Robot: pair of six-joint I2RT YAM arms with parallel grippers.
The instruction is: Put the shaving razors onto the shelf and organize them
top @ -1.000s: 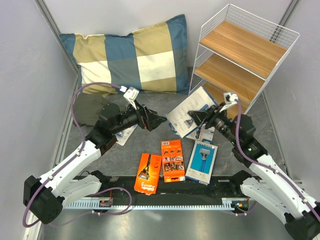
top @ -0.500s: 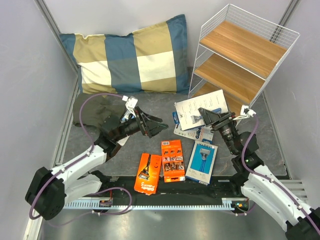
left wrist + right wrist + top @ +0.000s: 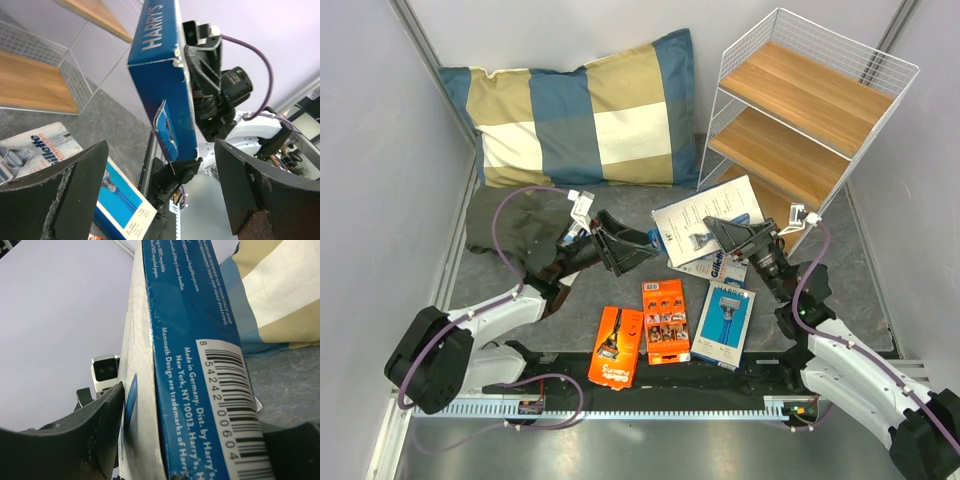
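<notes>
Currently six razor packs can be counted from above. An orange card pack (image 3: 619, 346) and a second orange card pack (image 3: 665, 320) lie side by side on the grey table (image 3: 610, 295), with one flat blue razor box (image 3: 723, 325) just right of them. One clear blister pack (image 3: 725, 268) lies partly under the blue Harry's box (image 3: 695, 222). The right gripper (image 3: 723, 232) clamps that box and holds it raised, near the white wire shelf with three wooden boards (image 3: 800, 90). The left gripper (image 3: 632, 245) is spread wide, nothing between its fingers (image 3: 60, 195), facing the raised box
</notes>
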